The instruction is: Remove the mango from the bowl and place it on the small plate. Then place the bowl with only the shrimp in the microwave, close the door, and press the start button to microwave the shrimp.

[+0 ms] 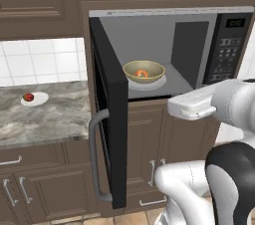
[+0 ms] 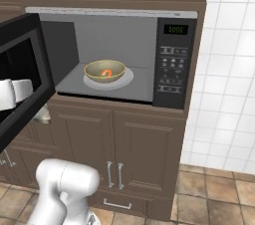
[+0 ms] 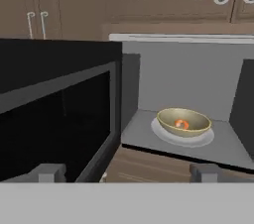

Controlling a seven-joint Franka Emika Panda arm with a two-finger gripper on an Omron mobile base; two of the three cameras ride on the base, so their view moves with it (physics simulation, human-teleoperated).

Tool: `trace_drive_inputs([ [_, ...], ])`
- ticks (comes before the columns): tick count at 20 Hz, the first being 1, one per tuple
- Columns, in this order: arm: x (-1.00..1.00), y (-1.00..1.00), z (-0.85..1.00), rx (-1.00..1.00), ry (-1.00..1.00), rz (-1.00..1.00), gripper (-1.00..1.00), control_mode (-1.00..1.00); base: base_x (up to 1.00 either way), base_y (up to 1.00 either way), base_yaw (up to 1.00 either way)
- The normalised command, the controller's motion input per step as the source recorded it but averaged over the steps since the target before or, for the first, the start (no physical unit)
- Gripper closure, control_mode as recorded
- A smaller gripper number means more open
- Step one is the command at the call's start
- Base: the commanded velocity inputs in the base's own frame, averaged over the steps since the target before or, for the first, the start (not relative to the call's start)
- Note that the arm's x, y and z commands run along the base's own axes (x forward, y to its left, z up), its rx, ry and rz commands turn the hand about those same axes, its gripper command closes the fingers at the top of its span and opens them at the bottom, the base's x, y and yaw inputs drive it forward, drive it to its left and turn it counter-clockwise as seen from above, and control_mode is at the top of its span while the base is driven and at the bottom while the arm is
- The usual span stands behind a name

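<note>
Bowl (image 1: 144, 71) with shrimp (image 1: 142, 73) inside open microwave (image 2: 172, 59), display "0000"; tool (image 3: 128, 172) tips apart, empty

Bowl: wide olive-yellow round bowl (image 1: 144, 71), smooth, slight gloss.
Counter: grey veined stone-look counter (image 1: 50, 117), polished.
Cabinets: brown wood-look cabinet doors (image 2: 119, 142), matt.

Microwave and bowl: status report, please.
Gripper open, holding nothing. Olive-yellow bowl with orange shrimp inside microwave. Black door open. Red mango on white plate.

Glossy white rounded arm (image 1: 219, 102) segments w/ black joint bands (smooth, no cables or markings visible).
</note>
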Motion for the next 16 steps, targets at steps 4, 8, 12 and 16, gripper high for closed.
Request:
trace_drive_inputs([
  [4, -1.00, 0.35, 0.01, -0.41, -0.33, 0.17, -1.00, -1.00, 0.00, 0.00, 0.00],
  [8, -1.00, 0.63, -0.02, -0.43, -0.31, 0.16, -1.00, -1.00, 0.00, 0.00, 0.00],
  [12, -0.59, 1.00, -0.32, -0.42, -0.22, 0.15, -1.00, -1.00, 0.00, 0.00, 0.00],
  [16, -0.08, 1.00, -0.48, -0.37, -0.20, 0.12, -1.00, -1.00, 0.00, 0.00, 0.00],
])
